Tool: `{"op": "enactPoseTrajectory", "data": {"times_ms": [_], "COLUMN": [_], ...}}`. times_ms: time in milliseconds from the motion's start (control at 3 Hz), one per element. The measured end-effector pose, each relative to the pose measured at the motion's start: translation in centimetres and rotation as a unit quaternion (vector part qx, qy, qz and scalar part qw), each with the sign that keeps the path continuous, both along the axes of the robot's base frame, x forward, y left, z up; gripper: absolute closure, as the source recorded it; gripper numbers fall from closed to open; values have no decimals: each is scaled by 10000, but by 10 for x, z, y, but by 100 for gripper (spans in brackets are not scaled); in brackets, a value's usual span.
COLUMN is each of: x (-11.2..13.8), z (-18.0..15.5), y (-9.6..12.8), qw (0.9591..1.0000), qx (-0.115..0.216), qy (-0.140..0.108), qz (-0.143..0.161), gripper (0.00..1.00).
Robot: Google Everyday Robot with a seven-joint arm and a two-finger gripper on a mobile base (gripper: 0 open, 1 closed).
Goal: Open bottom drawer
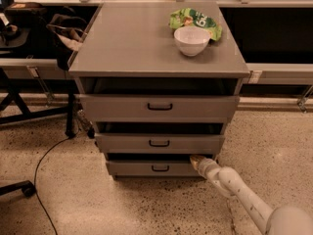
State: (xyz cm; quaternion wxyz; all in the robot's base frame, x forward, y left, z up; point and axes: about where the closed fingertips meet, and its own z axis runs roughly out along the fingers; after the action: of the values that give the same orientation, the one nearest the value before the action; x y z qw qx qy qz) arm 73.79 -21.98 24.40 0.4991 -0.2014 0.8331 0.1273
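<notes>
The grey cabinet [156, 43] has three drawers. The bottom drawer [146, 169] has the narrowest, shortest front and a small black bar handle [160, 169]; it stands slightly out, with a dark gap above its front. My gripper [196, 161] is at the right end of the bottom drawer's front, at its top edge, to the right of the handle. My white arm [239, 192] reaches in from the lower right. The middle drawer [159, 143] and the top drawer [159, 106] sit above.
A white bowl [191, 40] and a green snack bag [195, 19] lie on the cabinet top. A black cable [41, 165] runs on the speckled floor at left. A chair base [19, 187] is at lower left. Desk legs and a dark bag [66, 31] stand at left.
</notes>
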Motion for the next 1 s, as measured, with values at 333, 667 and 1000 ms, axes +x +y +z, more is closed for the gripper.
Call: {"op": "enactPoseTrajectory", "data": {"times_ms": [333,667,1000], "x": [6,20,37], "z": [-2,-4,-6], "y": [-2,-3,0], "qw": [9997,9980,9969], "qx": [6,-6,-99], "qy": [-96,-309,-356], "qz": [-222,-556,-690], "gripper": [100,100,100]}}
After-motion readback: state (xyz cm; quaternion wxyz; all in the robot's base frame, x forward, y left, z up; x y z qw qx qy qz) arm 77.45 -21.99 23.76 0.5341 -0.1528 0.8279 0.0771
